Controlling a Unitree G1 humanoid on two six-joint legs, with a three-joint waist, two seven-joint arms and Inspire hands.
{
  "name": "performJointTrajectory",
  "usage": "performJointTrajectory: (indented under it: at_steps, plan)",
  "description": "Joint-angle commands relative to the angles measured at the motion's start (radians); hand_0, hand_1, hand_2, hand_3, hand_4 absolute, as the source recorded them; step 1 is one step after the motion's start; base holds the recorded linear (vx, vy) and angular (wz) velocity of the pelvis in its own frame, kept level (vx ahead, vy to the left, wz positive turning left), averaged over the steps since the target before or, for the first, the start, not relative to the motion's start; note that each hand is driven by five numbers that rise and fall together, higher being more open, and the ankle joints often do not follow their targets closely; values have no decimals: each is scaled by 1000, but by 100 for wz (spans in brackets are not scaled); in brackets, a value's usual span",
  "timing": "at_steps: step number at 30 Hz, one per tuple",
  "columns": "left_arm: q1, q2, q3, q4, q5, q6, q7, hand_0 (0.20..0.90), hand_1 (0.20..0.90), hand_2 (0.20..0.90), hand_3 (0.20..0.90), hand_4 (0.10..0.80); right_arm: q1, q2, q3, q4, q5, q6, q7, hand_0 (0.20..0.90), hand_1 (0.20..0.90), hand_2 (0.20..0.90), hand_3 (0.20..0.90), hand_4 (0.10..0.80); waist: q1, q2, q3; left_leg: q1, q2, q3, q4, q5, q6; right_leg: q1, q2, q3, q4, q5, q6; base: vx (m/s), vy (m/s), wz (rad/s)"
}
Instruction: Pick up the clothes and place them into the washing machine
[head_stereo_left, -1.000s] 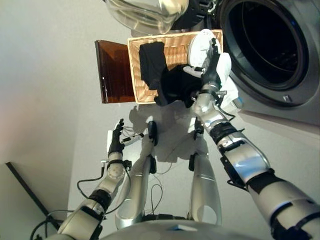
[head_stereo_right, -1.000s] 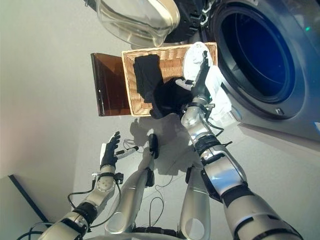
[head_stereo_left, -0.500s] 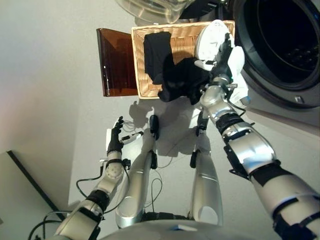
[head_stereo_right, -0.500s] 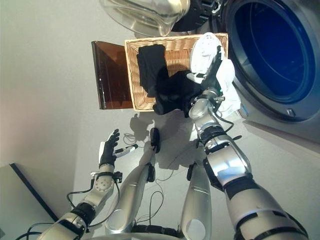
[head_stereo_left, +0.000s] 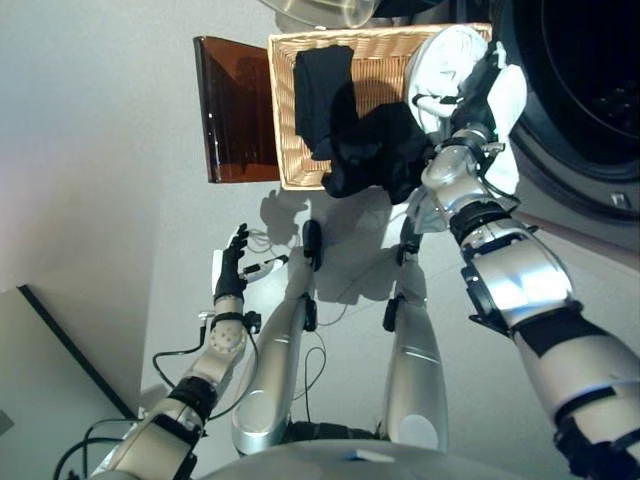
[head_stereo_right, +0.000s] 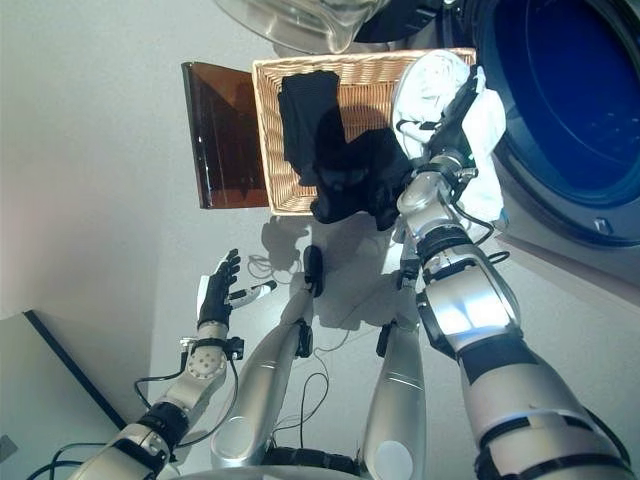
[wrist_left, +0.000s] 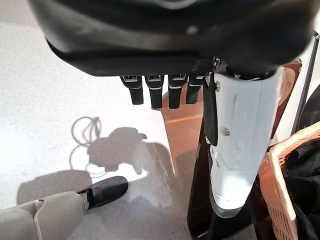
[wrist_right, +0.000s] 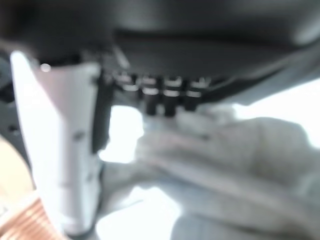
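The right hand (head_stereo_right: 455, 120) is raised at the far right corner of the rectangular woven wicker basket (head_stereo_right: 275, 130), its dark fingers open against a bunched white cloth garment (head_stereo_right: 430, 85); in the right wrist view the white-covered thumb stands beside the pale folds of the garment (wrist_right: 225, 165), with the fingers open over them. The garment hangs partly over the basket's right end and partly against the front of the washing machine (head_stereo_left: 590, 190), just beside the rim of its round dark drum opening (head_stereo_right: 570, 90).

The left hand (head_stereo_left: 232, 270) hangs low over the pale grey floor (head_stereo_left: 90, 150), well apart from the basket, with fingers straight and spread, holding nothing; its wrist view shows the straight fingers (wrist_left: 152, 92) above bare floor.

Open floor lies to the left of the basket and in front of it. A brown translucent panel (head_stereo_left: 235, 110) stands touching the basket's left side. The machine's clear glass door (head_stereo_right: 300, 15) shows at the top edge above the basket.

Inside the basket lie a black cloth garment (head_stereo_left: 320, 85) near the left part and a second dark crumpled garment (head_stereo_left: 380, 155) spilling over the near rim.
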Motion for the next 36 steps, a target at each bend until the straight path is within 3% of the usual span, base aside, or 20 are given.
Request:
performJointTrajectory:
  at_steps: [1,23,24,25,26,36]
  plan:
    - [56,69,-17,-83,-13,-48,18,900,900,900,900,800,-120,-83,54,3,8,-15,-22,900,900,900,900,800,26,86,-1,-63,9,-17,-3,17,-82,-45,10,2,163,-143,9,0,0,0]
    - [56,85,8,-95,-33,-46,-12,900,900,900,900,800,-147,-37,110,-88,115,-100,160,900,900,900,900,800,40,69,-1,-101,15,-23,1,24,-82,-84,13,-5,178,-146,8,-2,-2,1]
    - [56,85,8,-96,-35,-46,-14,900,900,900,900,800,-149,-42,109,-92,123,-104,162,535,535,535,535,539,41,69,-1,-101,15,-23,0,25,-82,-85,13,-7,178,-146,8,0,0,0]
    - [56,85,7,-96,-35,-46,-14,900,900,900,900,800,-149,-43,109,-92,123,-104,163,499,499,499,499,514,41,69,-1,-101,15,-23,-1,25,-82,-86,13,-7,178,-146,8,0,0,0]
    - [55,84,6,-95,-36,-46,-15,900,900,900,900,800,-150,-49,109,-95,126,-106,163,200,200,200,200,300,41,69,-1,-102,15,-24,-1,26,-82,-87,13,-7,178,-146,8,0,0,0]
    - [48,77,5,-77,-35,-49,-17,900,900,900,900,800,-151,-78,88,-78,102,-102,126,200,200,200,200,300,40,69,-1,-98,16,-25,-7,30,-83,-85,17,-6,179,-146,8,0,0,0]
